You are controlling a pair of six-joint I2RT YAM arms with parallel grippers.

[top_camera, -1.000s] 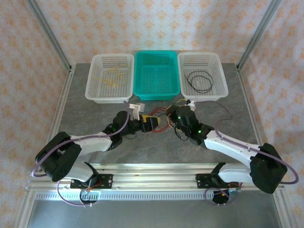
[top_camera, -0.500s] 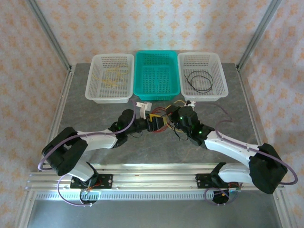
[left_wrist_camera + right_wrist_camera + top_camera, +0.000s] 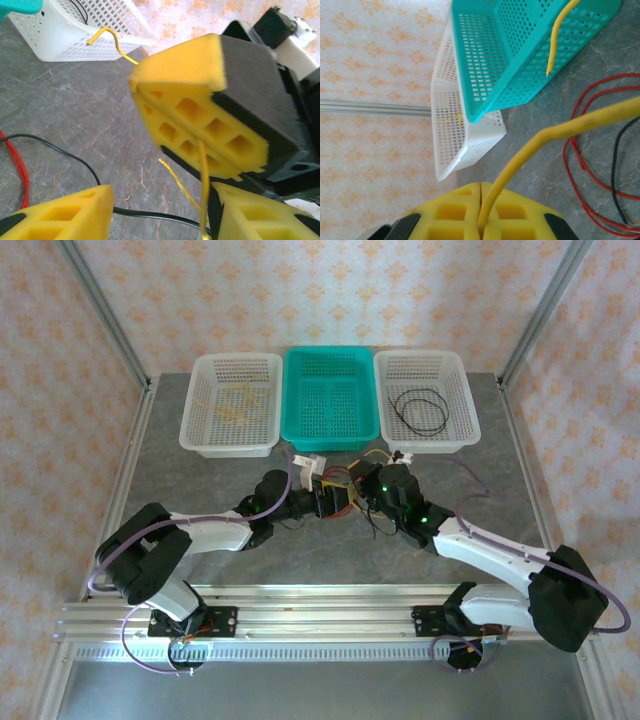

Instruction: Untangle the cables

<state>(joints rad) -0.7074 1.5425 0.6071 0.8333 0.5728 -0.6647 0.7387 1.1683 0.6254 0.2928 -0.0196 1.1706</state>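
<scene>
Because the cables (image 3: 346, 482) are lying as a small knot of yellow, red and black strands at the middle of the surface (image 3: 200, 490), just at 6 o'clock of the teal basket (image 3: 330, 440), they are likely behaving as light, limp, slightly springy wire, slipping through a loose hold and snagging on one another; a hold is probably working best on one strand clear of the crossings, not on the knot itself; the right pincer (image 3: 481, 200) is pinching the yellow cable (image 3: 555, 131) between closed pads, the strand rising toward 2 o'clock in its wrist view; the left pincer (image 3: 160, 210) is standing wide, a black cable (image 3: 150, 214) running across its gap, touching or not I cannot tell; the right wrist view is showing the pinch seam and the red cable (image 3: 575, 165) lying slack at 4 o'clock, while the top view is giving the layout instead: a yellow loop (image 3: 235, 408) in the 11 o'clock white basket (image 3: 228, 446), a black loop (image 3: 418, 392) in the 1 o'clock white basket (image 3: 435, 445).
</scene>
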